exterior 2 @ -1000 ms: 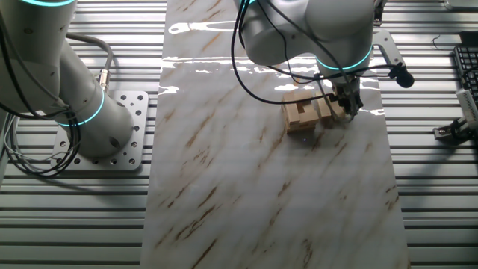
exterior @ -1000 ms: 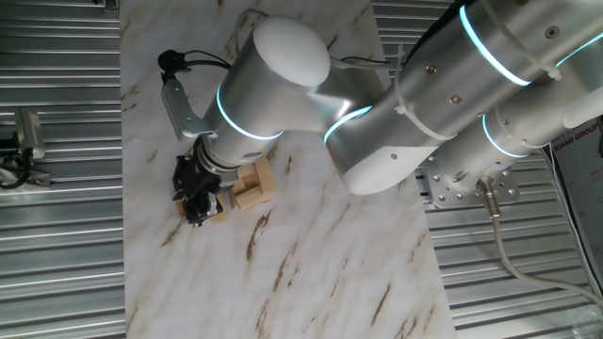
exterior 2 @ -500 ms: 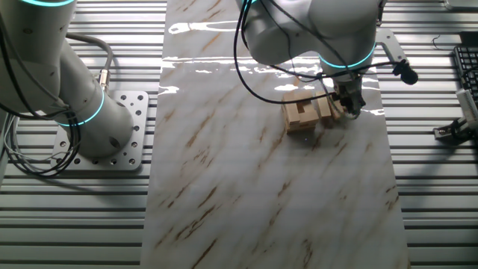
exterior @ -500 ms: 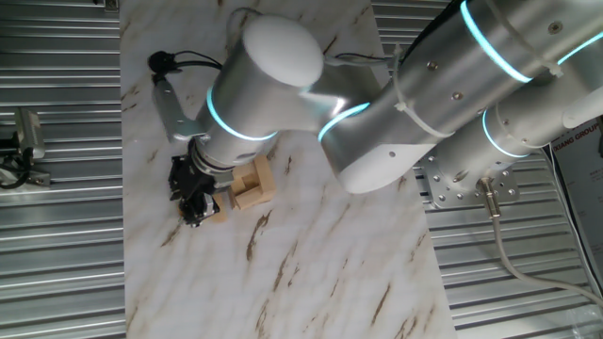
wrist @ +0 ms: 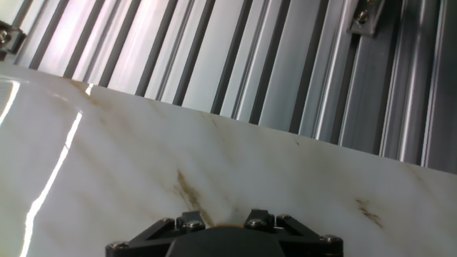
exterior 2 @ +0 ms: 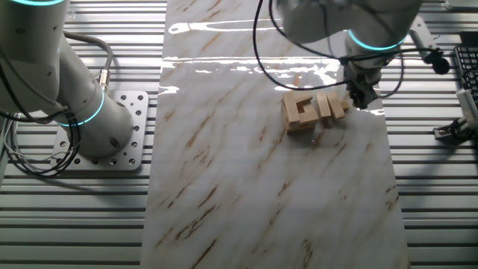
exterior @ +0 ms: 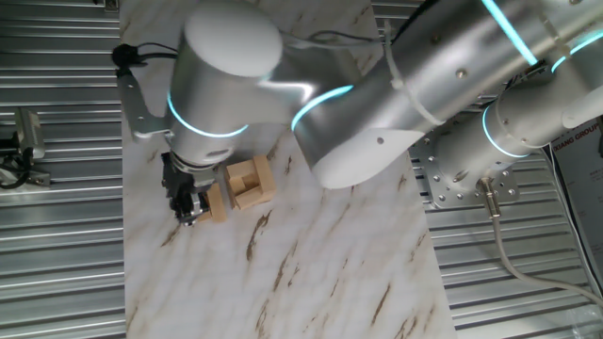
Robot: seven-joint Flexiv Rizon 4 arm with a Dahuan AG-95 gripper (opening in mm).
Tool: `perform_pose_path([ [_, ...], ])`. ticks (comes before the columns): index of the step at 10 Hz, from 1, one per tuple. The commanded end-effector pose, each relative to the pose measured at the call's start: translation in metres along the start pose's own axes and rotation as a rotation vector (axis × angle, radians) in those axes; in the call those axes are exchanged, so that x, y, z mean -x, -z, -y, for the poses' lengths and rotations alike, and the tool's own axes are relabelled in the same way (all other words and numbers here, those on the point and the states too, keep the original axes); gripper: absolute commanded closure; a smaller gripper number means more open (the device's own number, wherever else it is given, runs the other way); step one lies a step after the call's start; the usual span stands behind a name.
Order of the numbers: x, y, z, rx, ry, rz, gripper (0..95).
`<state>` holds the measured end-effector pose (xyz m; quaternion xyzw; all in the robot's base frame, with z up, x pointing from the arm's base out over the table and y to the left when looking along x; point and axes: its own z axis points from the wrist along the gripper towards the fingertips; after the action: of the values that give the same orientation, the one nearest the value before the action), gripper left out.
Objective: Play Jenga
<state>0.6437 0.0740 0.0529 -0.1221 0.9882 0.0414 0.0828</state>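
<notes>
The Jenga stack (exterior: 250, 183) is a low pile of tan wooden blocks on the marble table; it also shows in the other fixed view (exterior 2: 300, 112). A separate tan block (exterior: 218, 200) stands just beside it, toward the gripper, seen too in the other fixed view (exterior 2: 334, 107). My gripper (exterior: 188, 205) hangs low at the block's outer side, close to the table edge, also visible in the other fixed view (exterior 2: 364, 96). I cannot tell whether its fingers touch the block or how they stand. The hand view shows only the gripper's black body and bare marble, no blocks.
The marble table (exterior: 311, 273) is narrow, and its edge (wrist: 285, 137) runs just ahead of the hand. Ribbed metal flooring (wrist: 300, 64) lies beyond. The arm's base plate (exterior 2: 112, 134) stands beside the table. A black cable and camera mount (exterior 2: 433, 60) jut from the wrist.
The gripper and wrist have risen a little. The separate block now shows more fully beside the stack.
</notes>
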Motion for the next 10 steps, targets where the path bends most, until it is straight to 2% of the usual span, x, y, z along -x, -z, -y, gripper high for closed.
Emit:
perform_pose_path([
  [1, -0.003, 0.006, 0.001, -0.015, -0.016, -0.046, 57.0],
  [2, -0.004, 0.008, 0.001, -0.012, -0.020, -0.044, 57.0],
  [4, -0.003, 0.024, -0.001, -0.008, -0.049, -0.061, 57.0],
  [5, -0.004, 0.031, -0.002, -0.011, -0.056, -0.080, 76.0],
  [6, -0.008, 0.039, -0.002, -0.007, -0.062, -0.097, 76.0],
  [7, -0.010, 0.041, -0.002, -0.006, -0.061, -0.099, 76.0],
  [8, -0.020, 0.045, -0.001, -0.002, -0.056, -0.116, 76.0],
  [10, -0.030, 0.045, 0.001, 0.001, -0.041, -0.107, 76.0],
])
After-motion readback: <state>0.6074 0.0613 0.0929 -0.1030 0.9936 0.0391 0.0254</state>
